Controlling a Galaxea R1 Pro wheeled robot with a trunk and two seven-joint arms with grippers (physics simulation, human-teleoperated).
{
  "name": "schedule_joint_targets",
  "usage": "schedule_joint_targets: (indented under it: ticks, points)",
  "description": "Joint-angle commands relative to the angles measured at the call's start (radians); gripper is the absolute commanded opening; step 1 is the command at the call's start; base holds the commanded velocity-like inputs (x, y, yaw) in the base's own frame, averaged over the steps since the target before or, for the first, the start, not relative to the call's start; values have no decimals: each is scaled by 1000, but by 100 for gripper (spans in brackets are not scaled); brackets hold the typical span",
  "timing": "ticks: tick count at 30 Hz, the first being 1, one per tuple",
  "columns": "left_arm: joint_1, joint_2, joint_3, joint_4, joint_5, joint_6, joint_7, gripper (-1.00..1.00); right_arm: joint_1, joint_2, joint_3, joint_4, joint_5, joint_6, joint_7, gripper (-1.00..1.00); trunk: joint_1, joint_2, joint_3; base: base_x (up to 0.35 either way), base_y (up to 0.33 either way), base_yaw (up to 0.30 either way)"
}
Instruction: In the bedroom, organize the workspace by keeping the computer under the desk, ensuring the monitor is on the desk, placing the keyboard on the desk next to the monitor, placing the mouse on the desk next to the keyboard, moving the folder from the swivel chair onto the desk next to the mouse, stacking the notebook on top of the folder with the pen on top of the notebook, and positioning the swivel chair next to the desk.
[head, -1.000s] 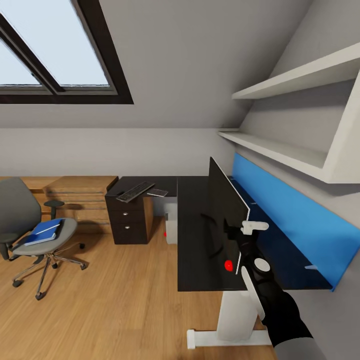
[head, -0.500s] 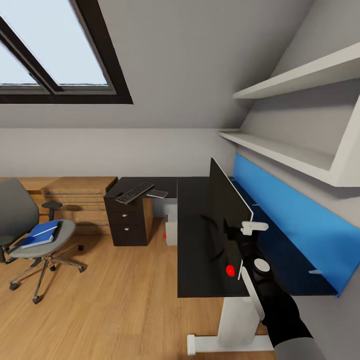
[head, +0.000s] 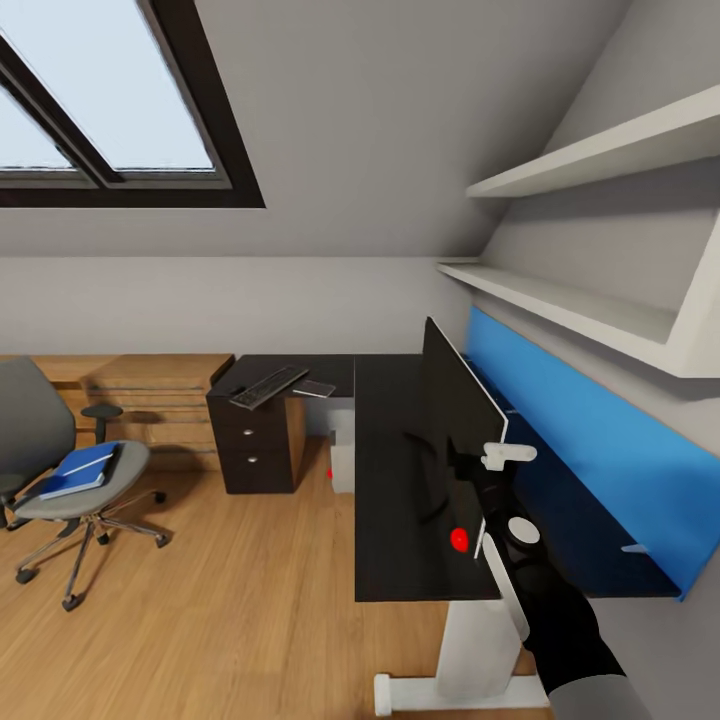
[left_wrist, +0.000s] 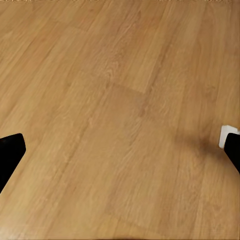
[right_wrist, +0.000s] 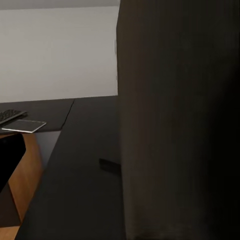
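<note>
1. Meanwhile, far left of the desk, the swivel chair stands on the wooden floor with the blue folder on its seat, a thin white line on the folder that may be the pen. It sits a little further left in the head view than a second ago, but the whole picture has shifted, so I judge the camera moved, not the chair.
2. On the desk's far wing, above the black drawers, lie the keyboard and just beside it a thin pale-edged rectangle, probably the notebook. They have not changed.
3. Under the desk near its inner corner, the pale computer shows partly.
4. The monitor stands on the desk near the blue back panel. Its top edge has turned slightly since a second ago, so I judge it is being adjusted.
5. The right gripper is against the monitor's near edge; I cannot tell how its jaws stand.
6. The left gripper hangs over bare floor, its fingers spread wide and empty.
</note>
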Motion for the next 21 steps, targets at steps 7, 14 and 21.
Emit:
schedule_joint_targets:
  ticks: [7, 14, 21]
  points:
    - [-1, 0, 8, 1, 4, -2, -10, 100, -1, 0, 2, -1, -4, 6, -6, 100, 1, -1, -2, 90, 0, 0]
    - [-1, 0, 8, 1, 4, -2, -10, 100, -1, 0, 2, -1, -4, 6, -6, 100, 1, -1, -2, 11, 0, 0]
    - [-1, 0, 8, 1, 4, -2, -10, 100, -1, 0, 2, -1, -3, 6, -6, 100, 1, -1, -2, 1, 0, 0]
